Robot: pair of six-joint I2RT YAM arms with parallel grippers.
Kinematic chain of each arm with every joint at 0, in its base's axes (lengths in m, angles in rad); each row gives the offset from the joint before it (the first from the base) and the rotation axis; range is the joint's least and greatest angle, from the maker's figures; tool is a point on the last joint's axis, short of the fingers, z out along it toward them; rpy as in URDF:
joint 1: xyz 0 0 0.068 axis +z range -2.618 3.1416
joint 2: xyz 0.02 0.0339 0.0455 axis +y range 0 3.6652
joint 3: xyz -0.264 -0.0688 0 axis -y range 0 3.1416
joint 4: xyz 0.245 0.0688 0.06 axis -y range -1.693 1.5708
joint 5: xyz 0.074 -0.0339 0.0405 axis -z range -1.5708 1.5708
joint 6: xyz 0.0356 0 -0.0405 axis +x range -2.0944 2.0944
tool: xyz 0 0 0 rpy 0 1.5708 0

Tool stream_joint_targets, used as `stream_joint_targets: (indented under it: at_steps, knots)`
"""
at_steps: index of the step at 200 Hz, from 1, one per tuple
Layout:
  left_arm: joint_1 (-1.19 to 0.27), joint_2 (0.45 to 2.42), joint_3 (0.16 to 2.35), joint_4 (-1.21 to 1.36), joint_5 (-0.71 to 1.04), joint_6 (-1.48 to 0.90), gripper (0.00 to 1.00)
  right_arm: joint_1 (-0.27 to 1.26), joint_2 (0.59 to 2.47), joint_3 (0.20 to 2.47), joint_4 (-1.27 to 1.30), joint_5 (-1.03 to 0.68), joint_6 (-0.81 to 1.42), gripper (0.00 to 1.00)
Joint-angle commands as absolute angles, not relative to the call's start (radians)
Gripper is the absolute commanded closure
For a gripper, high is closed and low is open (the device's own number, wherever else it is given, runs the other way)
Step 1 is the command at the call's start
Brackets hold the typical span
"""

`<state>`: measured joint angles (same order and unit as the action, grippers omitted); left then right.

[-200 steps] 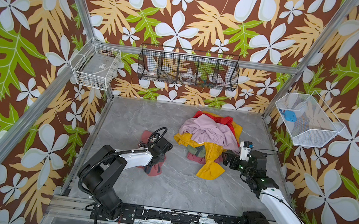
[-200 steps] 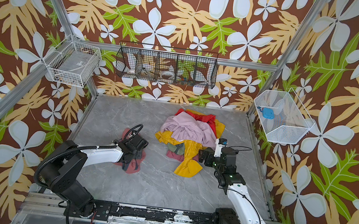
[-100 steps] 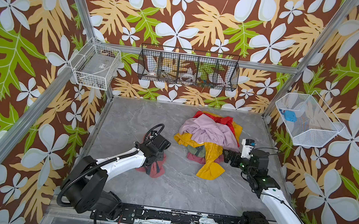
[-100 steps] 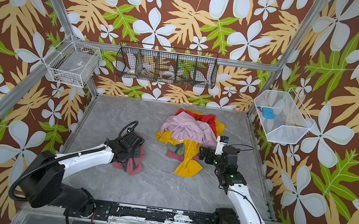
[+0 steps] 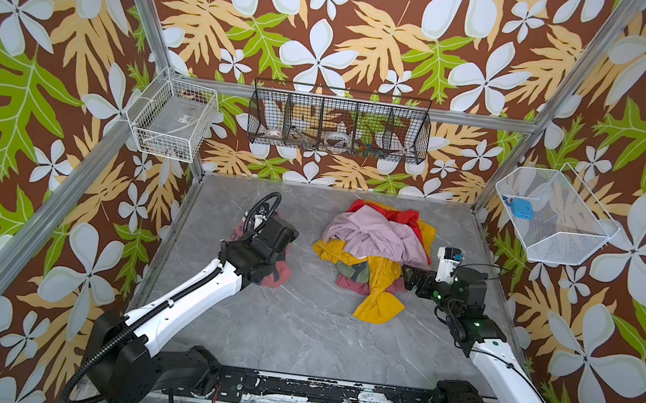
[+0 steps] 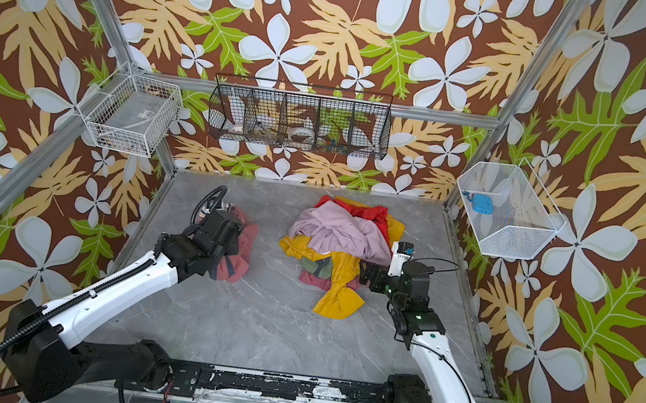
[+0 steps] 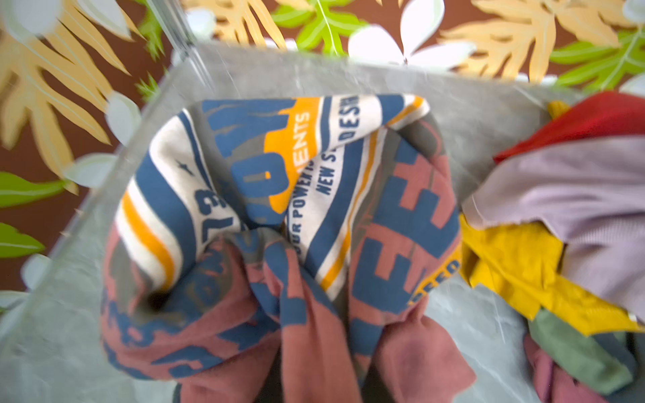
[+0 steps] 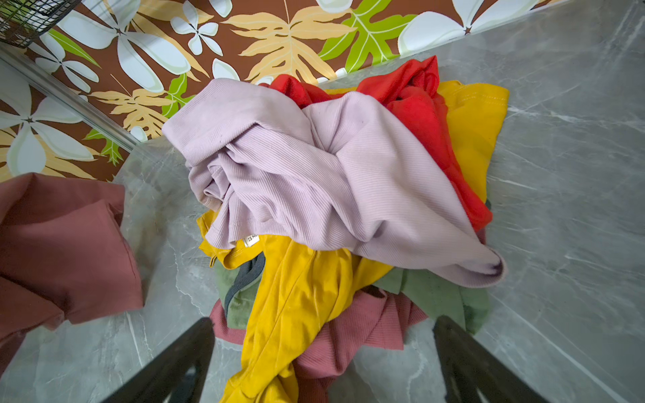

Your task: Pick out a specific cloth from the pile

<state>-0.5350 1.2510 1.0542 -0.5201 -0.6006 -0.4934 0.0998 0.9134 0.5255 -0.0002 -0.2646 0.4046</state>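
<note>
Grey marbled surface (image 5: 296, 333) sits inside flower-papered walls (image 5: 334, 24). We see the cloth (image 7: 279, 195) bunched at the left, well apart from the pile (image 5: 374, 250), with the left claw (image 5: 270, 244) clamped on it. The right claw (image 8: 323, 322) gapes wide and empty just beside the pile's near right edge. We judge the separation nearly done; the next move calls for setting the cloth down clear and releasing it.

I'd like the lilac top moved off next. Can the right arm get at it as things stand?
Probably yes. The right gripper stands open at the edge of the pile, facing it, and the lilac top lies on top, uncovered. Only the yellow garment sprawls between them, lying low.
</note>
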Motion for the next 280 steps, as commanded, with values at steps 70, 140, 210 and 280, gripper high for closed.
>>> stream_joint_targets:
  at_steps: [70,140,210,280]
  knots:
    - [-0.319,1.379,1.238,-0.370,-0.659,-0.185,1.00,0.101,0.916,0.549,0.009,-0.256,0.413,0.03]
    - [-0.251,1.676,1.368,-0.291,-0.571,-0.095,1.00,0.102,0.929,0.577,-0.017,-0.235,0.411,0.03]
    - [-0.250,1.941,1.459,-0.307,-0.550,-0.155,1.00,0.103,0.936,0.597,-0.050,-0.203,0.400,0.04]
    - [-0.250,2.054,1.445,-0.339,-0.398,-0.239,1.00,0.102,0.932,0.569,-0.049,-0.174,0.395,0.04]
